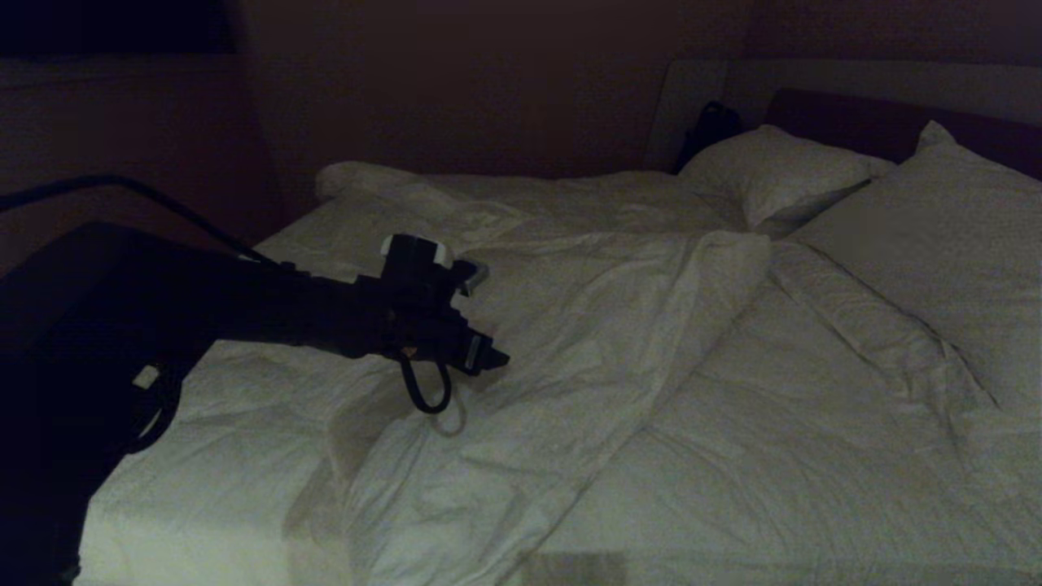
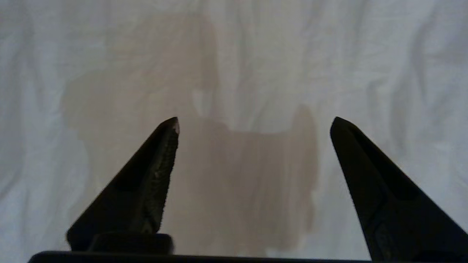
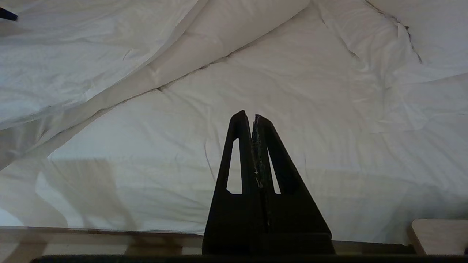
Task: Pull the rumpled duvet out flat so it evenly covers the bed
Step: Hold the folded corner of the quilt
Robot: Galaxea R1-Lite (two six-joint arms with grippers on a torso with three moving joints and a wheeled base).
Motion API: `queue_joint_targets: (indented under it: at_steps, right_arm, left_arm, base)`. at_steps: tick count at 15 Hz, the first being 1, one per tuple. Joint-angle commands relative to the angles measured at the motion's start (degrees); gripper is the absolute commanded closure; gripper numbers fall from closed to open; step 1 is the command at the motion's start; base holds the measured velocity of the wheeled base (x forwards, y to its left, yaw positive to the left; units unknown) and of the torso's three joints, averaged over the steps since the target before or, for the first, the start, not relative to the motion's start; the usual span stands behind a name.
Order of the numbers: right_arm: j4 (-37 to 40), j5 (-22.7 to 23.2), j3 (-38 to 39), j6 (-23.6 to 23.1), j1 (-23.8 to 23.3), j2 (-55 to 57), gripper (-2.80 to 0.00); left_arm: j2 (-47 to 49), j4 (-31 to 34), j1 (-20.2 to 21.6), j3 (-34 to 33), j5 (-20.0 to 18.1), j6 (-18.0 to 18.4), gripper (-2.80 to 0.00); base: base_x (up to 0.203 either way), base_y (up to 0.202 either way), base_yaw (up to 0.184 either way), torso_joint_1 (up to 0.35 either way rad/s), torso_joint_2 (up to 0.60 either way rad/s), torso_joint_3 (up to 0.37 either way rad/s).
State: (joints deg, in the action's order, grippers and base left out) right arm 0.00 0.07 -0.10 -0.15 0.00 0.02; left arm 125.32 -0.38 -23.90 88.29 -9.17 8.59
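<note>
— Where's the big white, puffy, creased duvet (image 1: pixel 570 366)?

— Spread rumpled over the wide low bed (image 1: pixel 195 521) with white bedding, one thick fold running from the near side edge up toward the plump white pillows (image 1: pixel 781 175) at the headboard end.

— And the left gripper (image 2: pixel 254 122)?

— Above the middle of the duvet, fingers (image 2: pixel 153 175) spread wide, nothing between them, its shadow on the cloth just beneath.

— The right gripper (image 3: pixel 253 118)?

— Fingers pressed together, empty, at the near side edge, apart from the fold.

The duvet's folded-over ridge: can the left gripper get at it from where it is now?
Probably yes: the left gripper is open just above the duvet, with nothing between it and the fold.
</note>
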Motion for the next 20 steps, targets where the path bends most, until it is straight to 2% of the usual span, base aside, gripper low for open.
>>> queue_joint_targets:
  at_steps: [1, 11, 20]
  right_arm:
    - [0.00, 0.01, 0.01, -0.02, 0.00, 0.06, 0.00]
    - [0.00, 0.01, 0.01, -0.02, 0.00, 0.06, 0.00]
    - [0.00, 0.01, 0.01, -0.02, 0.00, 0.06, 0.00]
  left_arm:
    - [3.40, -0.06, -0.32, 1.46, -0.01, 0.19, -2.80]
    - [10.56, -0.15, -2.73, 2.24, -0.32, -0.86, -2.80]
    - [11.53, -0.15, -3.52, 2.59, -0.24, -1.56, -2.80]
  base:
    - [0.000, 0.000, 0.000, 0.000, 0.00, 0.000]
    - [0.000, 0.000, 0.000, 0.000, 0.00, 0.000]
    - [0.000, 0.000, 0.000, 0.000, 0.00, 0.000]
